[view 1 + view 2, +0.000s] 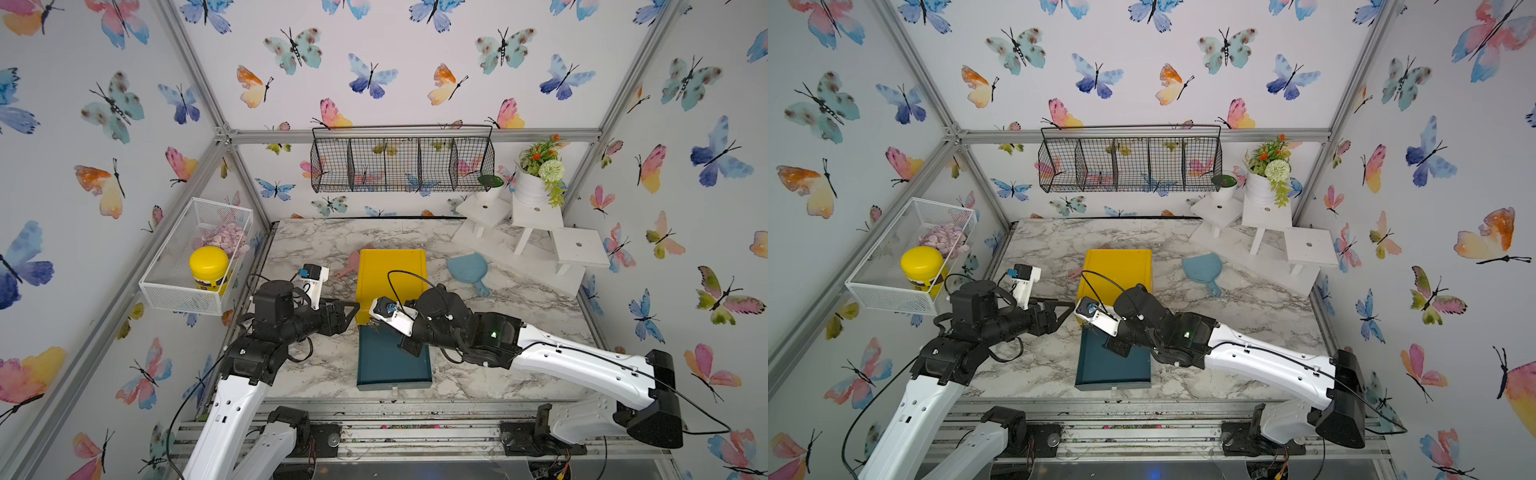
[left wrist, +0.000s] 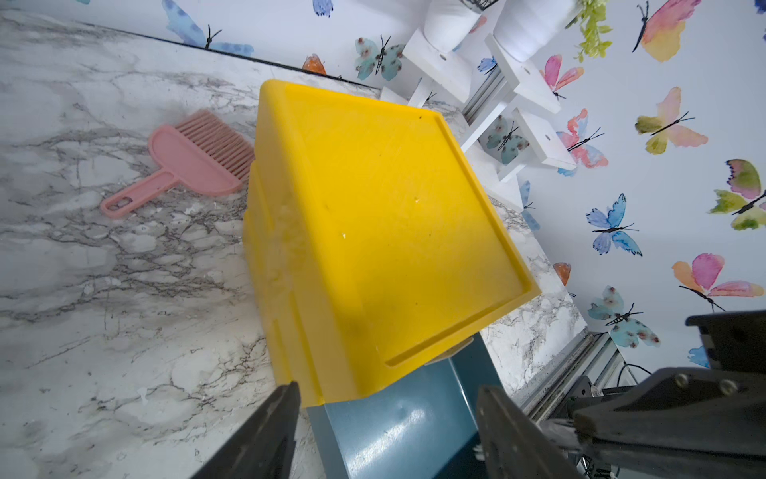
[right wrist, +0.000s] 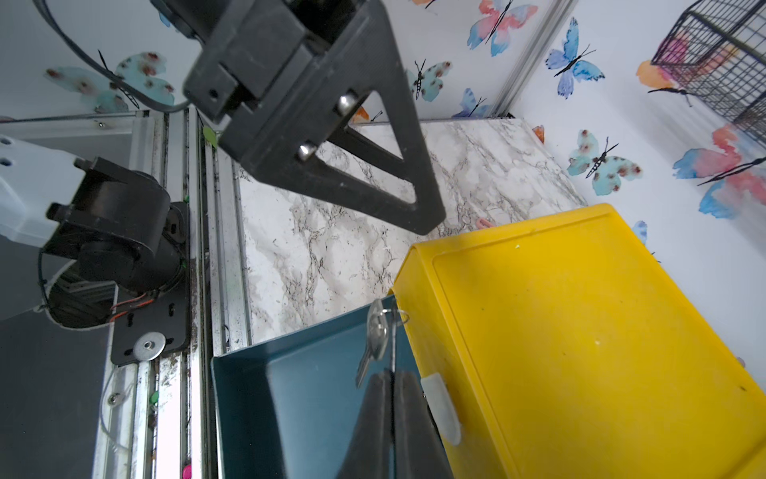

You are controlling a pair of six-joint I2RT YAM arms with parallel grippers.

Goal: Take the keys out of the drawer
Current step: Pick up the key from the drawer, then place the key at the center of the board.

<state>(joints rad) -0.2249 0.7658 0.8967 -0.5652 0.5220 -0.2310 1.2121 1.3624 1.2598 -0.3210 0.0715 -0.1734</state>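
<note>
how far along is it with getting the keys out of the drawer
Done: the teal drawer is pulled out of the yellow cabinet. In hand: the right gripper is shut on the keys, a silver one showing at the drawer's inner end. Left: carry them clear of the drawer. The left gripper is open beside the cabinet.

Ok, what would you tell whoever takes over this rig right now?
Left gripper open, empty, beside the yellow cabinet.
Right gripper shut on the keys, held over the open teal drawer.
Done: drawer open, keys gripped.
Left: carry them clear, probably onto the table.
Only one silver key shows; the drawer floor in view is bare, part hidden.
</note>
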